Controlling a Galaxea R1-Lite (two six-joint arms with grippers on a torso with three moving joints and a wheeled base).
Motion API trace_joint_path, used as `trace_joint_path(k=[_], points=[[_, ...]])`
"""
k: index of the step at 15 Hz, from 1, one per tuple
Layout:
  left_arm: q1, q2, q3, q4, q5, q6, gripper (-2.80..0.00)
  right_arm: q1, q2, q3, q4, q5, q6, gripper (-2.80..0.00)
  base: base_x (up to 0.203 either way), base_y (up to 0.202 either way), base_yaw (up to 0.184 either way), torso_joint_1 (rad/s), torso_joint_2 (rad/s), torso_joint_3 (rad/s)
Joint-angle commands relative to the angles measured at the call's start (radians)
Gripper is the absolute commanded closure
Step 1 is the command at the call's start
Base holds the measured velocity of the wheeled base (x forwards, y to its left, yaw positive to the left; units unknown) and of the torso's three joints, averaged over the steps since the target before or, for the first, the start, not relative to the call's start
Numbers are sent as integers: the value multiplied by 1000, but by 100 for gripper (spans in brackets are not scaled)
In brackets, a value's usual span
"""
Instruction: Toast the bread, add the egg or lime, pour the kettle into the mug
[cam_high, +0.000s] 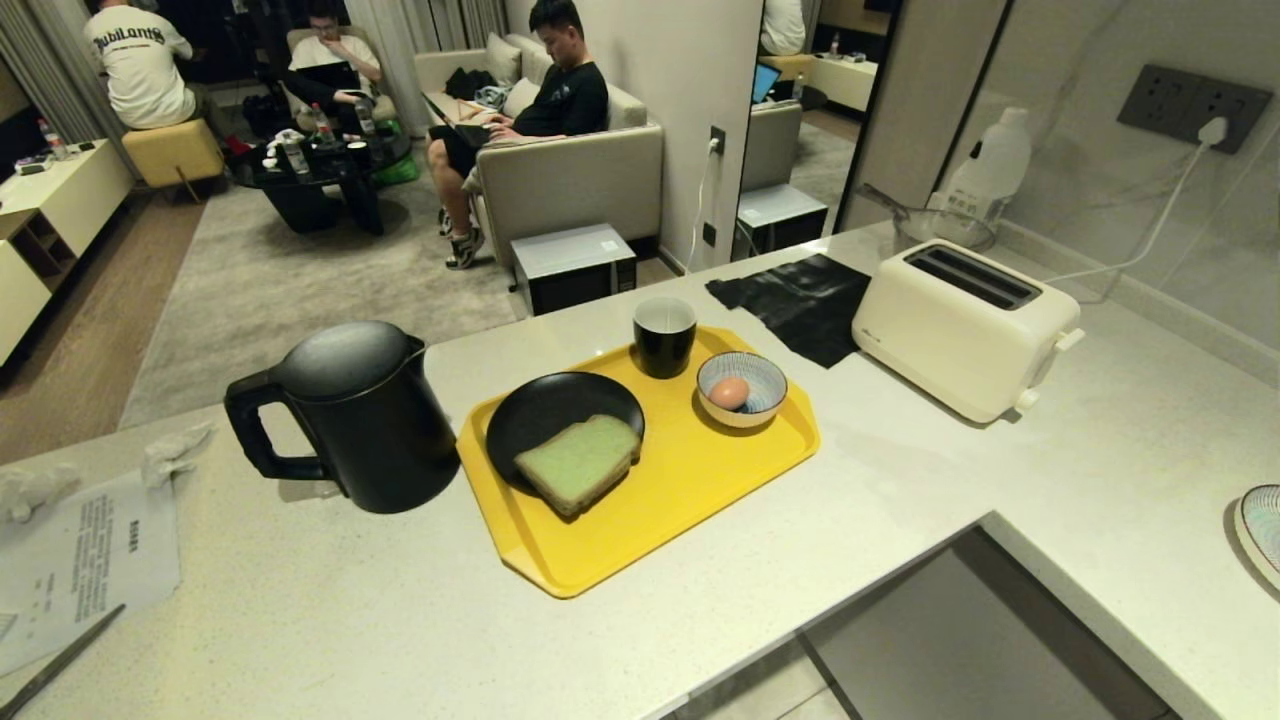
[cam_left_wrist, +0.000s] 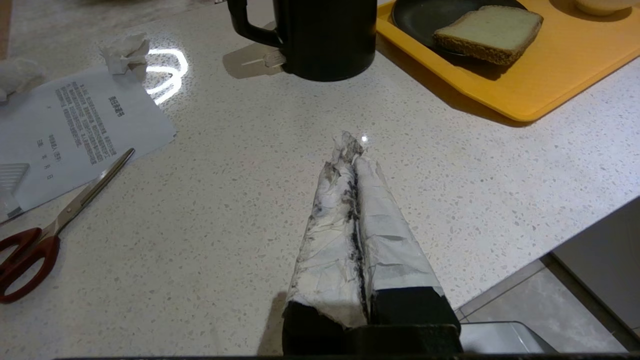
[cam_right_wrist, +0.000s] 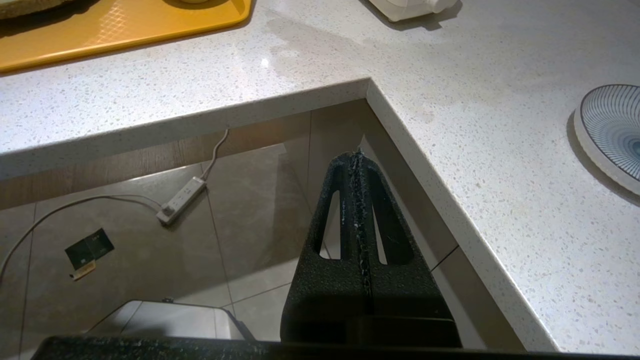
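Note:
On the yellow tray (cam_high: 690, 490) a black plate (cam_high: 545, 410) holds the pale green bread (cam_high: 582, 462), which also shows in the left wrist view as the bread (cam_left_wrist: 492, 30). The egg (cam_high: 729, 392) lies in a blue-striped bowl (cam_high: 762, 410). The black mug (cam_high: 664, 336) stands at the tray's far edge. The black kettle (cam_high: 350, 415) stands left of the tray; its base shows as the kettle (cam_left_wrist: 330, 45). A cream toaster (cam_high: 965, 325) sits at the right. My left gripper (cam_left_wrist: 350, 145), wrapped in white tape, is shut over the counter, empty. My right gripper (cam_right_wrist: 357, 155) is shut, empty, over the floor beside the counter's inner corner. No lime shows.
Scissors (cam_left_wrist: 55, 225) and a printed sheet (cam_left_wrist: 75, 130) lie left of the kettle, with crumpled tissue (cam_left_wrist: 125, 50). A black cloth (cam_high: 800, 300) lies behind the tray. A striped plate (cam_right_wrist: 612, 130) sits at the right counter edge. A power strip (cam_right_wrist: 180, 200) lies on the floor. People sit in the room behind.

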Motion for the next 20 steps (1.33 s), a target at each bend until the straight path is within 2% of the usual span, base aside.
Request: trace_joint_path(k=[1,20], points=[[0,-1,0,0,0,0,0,-1,1,0,1,0,0,0,0,0,0,0,0,0],[0,-1,0,0,0,1,0,-1,1,0,1,2,-2,0,0,0,0,0,0,0]])
